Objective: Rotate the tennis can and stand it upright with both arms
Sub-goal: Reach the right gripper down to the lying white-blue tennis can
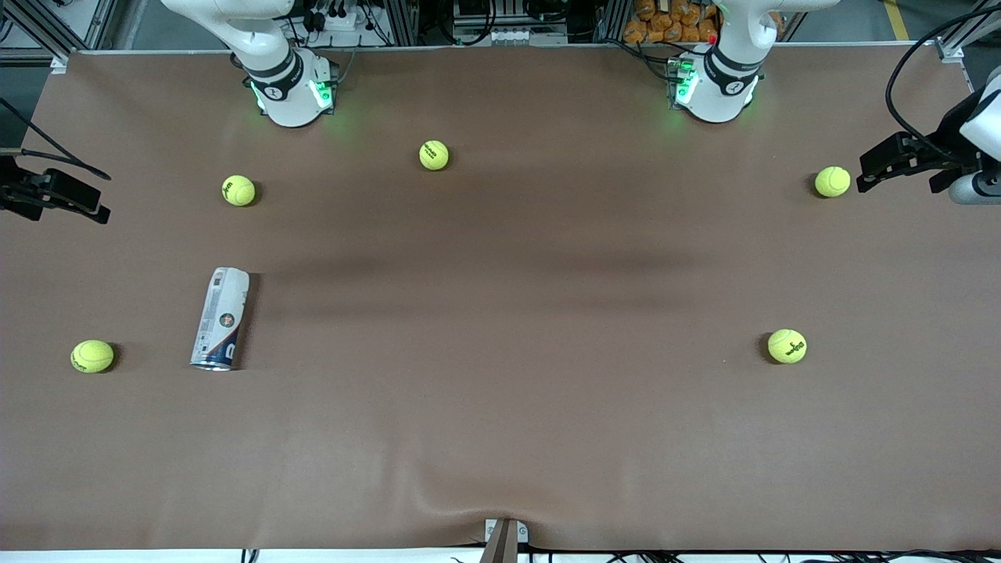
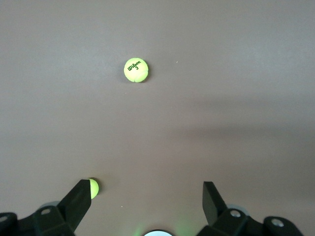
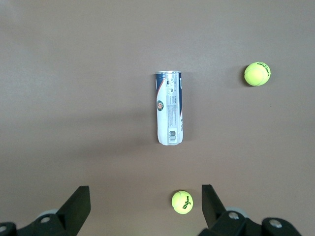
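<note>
The tennis can (image 1: 221, 319) lies on its side on the brown table (image 1: 500, 438), toward the right arm's end. Its silvery rim points toward the front camera and its white end toward the robots' bases. The right wrist view shows the tennis can (image 3: 170, 108) whole, white with a navy band. My right gripper (image 1: 90, 202) hangs open and empty high at the table's edge, beside the can; in its wrist view the right gripper (image 3: 145, 189) holds nothing. My left gripper (image 1: 870, 170) hangs open and empty at the other end, and its wrist view shows the left gripper (image 2: 146, 189) over the table with two tennis balls.
Several yellow-green tennis balls lie scattered. One ball (image 1: 92, 356) sits beside the can's rim end, another (image 1: 238, 190) lies nearer the right base (image 1: 289, 86). A ball (image 1: 832, 181) lies close to the left gripper; another (image 1: 787, 346) lies nearer the front camera.
</note>
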Motion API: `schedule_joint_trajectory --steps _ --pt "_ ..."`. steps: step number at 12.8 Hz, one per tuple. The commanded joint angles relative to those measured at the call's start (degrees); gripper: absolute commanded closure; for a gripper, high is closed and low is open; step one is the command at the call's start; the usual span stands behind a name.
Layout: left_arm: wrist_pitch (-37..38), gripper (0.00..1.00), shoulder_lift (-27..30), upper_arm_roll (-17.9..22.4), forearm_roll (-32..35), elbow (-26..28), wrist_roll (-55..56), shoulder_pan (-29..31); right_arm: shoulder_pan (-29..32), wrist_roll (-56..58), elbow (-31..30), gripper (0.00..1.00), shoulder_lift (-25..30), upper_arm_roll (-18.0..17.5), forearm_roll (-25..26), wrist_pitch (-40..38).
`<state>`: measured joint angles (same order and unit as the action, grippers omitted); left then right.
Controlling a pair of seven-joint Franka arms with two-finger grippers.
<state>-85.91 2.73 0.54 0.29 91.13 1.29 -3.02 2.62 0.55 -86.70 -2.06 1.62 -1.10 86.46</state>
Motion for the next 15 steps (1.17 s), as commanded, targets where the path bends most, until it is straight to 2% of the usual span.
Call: schedule_joint_trajectory --steps 1,10,13,15 --pt "0.7 0.00 -0.4 0.0 -0.3 -1.2 -0.6 0.3 1.5 1.2 0.0 0.00 0.6 -1.0 0.0 -0.1" --pt "0.7 0.00 -0.6 0.3 -0.3 -1.2 0.2 0.2 1.8 3.2 -0.8 0.00 -0.9 -0.4 0.0 1.3" --pt "0.8 0.00 -0.6 0.3 0.0 -1.2 -0.1 0.2 1.9 3.2 -3.1 0.00 -3.0 -0.4 0.0 4.3" --pt "0.8 0.00 -0.7 0.3 0.0 -1.2 -0.3 0.2 1.9 3.4 -6.6 0.00 -4.8 -0.4 0.0 10.1"
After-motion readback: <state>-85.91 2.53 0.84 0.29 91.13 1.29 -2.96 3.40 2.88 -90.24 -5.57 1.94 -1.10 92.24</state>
